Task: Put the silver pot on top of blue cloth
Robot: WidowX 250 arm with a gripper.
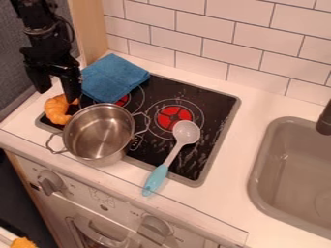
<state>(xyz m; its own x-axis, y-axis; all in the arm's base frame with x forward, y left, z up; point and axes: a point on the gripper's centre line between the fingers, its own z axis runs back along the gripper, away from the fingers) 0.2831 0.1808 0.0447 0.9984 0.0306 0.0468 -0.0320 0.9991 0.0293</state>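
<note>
One silver pot [97, 138], two handles, sits at the front left of the one black cooktop [217, 104], base partly past its front edge. One blue cloth [115, 77], folded, lies behind the pot, over the cooktop's back left corner; can't tell if pot and cloth touch. One hand [58, 95], two fingers apart, hangs at upper left, left of the cloth and above one orange croissant-shaped item [57, 110]. One spoon [186, 131], grey bowl on the cooktop, turquoise handle reaching forward onto the white surface [223, 186]. Two red burner discs: right one [173, 116] partly under the spoon bowl, left one [123, 100] mostly hidden by pot and cloth. Two knobs on the front panel. One sink [291, 164], right side cut off; one dark tap [325, 121], also cut off. One orange piece [23, 242] at bottom left, cut off, can't tell what.
</note>
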